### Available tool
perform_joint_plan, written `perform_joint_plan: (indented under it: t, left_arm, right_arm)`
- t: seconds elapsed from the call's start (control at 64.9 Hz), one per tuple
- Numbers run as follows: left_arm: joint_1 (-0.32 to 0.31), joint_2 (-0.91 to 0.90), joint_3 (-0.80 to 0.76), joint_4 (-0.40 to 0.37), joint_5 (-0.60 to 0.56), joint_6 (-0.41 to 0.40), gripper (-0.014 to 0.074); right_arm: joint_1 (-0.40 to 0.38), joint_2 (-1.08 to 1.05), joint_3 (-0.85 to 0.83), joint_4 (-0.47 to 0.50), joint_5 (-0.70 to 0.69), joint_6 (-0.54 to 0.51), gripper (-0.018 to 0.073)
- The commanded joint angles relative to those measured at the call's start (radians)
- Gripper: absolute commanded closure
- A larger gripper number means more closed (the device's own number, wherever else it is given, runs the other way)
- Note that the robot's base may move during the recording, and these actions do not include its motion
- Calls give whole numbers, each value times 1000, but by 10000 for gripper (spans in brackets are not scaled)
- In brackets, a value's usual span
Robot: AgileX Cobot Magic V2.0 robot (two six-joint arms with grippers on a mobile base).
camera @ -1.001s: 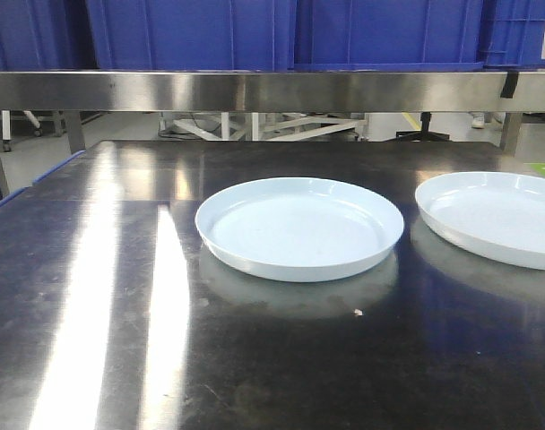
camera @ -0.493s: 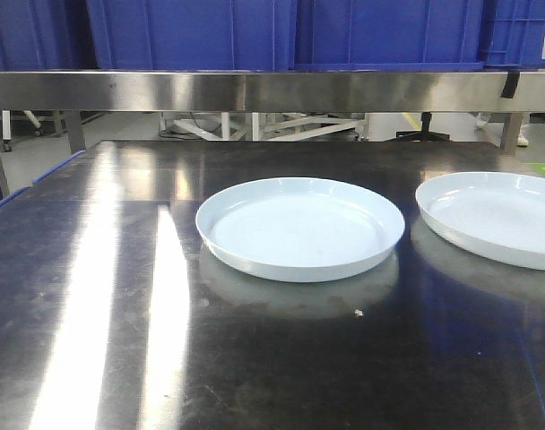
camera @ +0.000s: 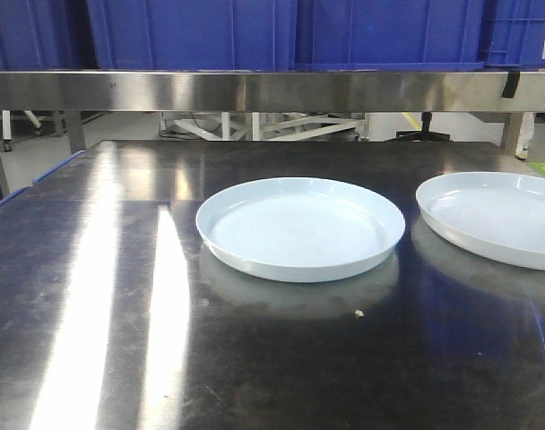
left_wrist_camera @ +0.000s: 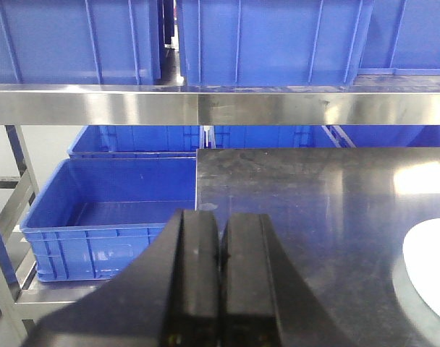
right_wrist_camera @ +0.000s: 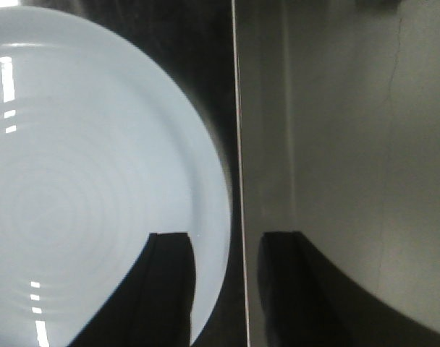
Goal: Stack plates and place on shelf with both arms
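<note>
Right now, two pale plates sit flat on the dark, shiny counter [camera: 102, 296]. The middle plate [camera: 299, 228] lies near the center of the counter. The right plate [camera: 497, 219] lies beside it, a little apart and not touching, and the side of the front view cuts part of it off. Neither plate is on top of the other, and both have nothing in them. Behind them and higher up runs the long steel rail of the shelf [camera: 255, 90], and big blue boxes [camera: 192, 31] stand on it.

The right tool [right_wrist_camera: 231, 289] hangs above a plate [right_wrist_camera: 82, 181] that lies close to the counter's edge. Its two dark fingers are wide apart and hold nothing. One finger [right_wrist_camera: 169, 289] shows over the rim of the plate. The other shows past the counter's edge, over a paler gray surface [right_wrist_camera: 350, 144]. It is not clear if the finger touches the plate.

The left tool [left_wrist_camera: 220, 282] has its two fingers pressed tight together with nothing between them. It points toward the shelf rail, near the left edge of the counter. A bit of a plate's rim [left_wrist_camera: 431, 278] shows far off to its right. Down to the left, beside the counter, sits a low blue box [left_wrist_camera: 111, 217].
</note>
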Motion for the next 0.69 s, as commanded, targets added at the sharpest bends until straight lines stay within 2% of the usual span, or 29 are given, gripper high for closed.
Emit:
perform_joint_plan:
  t: [0.0, 0.554, 0.678]
  left_arm:
    - [1, 5, -30, -3, -78, 2, 514]
    - [1, 5, -30, -3, -78, 2, 514]
    - [1, 5, -30, -3, -78, 2, 514]
  right_arm:
    - [-8, -16, -37, 11, -42, -16, 179]
    - [-8, 90, -39, 31, -116, -19, 176]
    - [-8, 90, -39, 31, -118, -19, 203]
